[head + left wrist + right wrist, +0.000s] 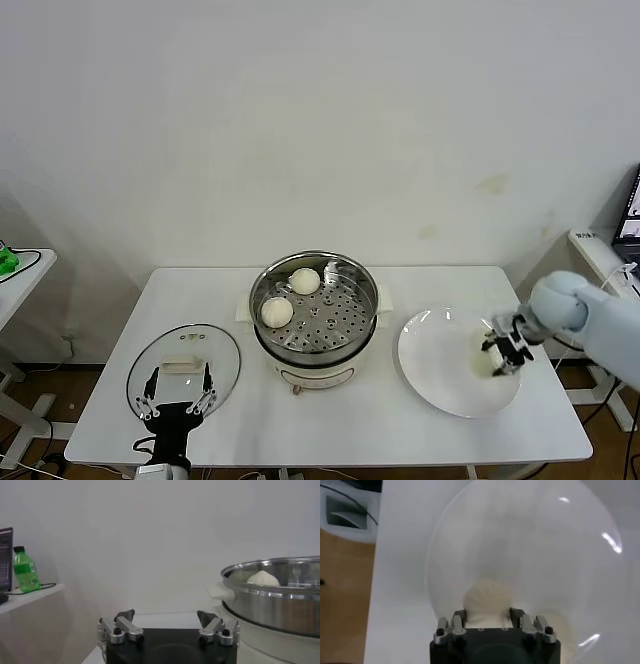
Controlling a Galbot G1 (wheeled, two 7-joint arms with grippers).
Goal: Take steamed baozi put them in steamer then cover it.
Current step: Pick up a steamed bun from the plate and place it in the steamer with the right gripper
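sitting nearest to me at the front edge of the table point(330, 430), the left hand point(177, 395) is waiting with its fingers spread wide and nothing between them, hovering at the near rim of the glass lid point(184, 368), which is lying flat on the table to the left of the steamer point(316, 318). in the left wrist view that left hand point(167, 625) is showing both fingertips well apart, with the steel wall of the steamer point(272, 600) just beyond and one bun peeking over its rim.

working on the right, the right hand point(503, 357) is reaching down onto the white plate point(435, 365), and in the right wrist view the right hand point(488, 622) is straddling a steamed baozi point(487, 602), one finger on each side. the fingers are looking close against the bun, but i am not able to tell whether they are already squeezing it. a second pale bun point(557, 627) is sitting just beside it on the plate point(520, 535).

farther back, two baozi point(290, 297) are already lying on the perforated tray inside the steamer. so i am judging the job about half done: two buns in, two on the plate, and the lid not yet on.
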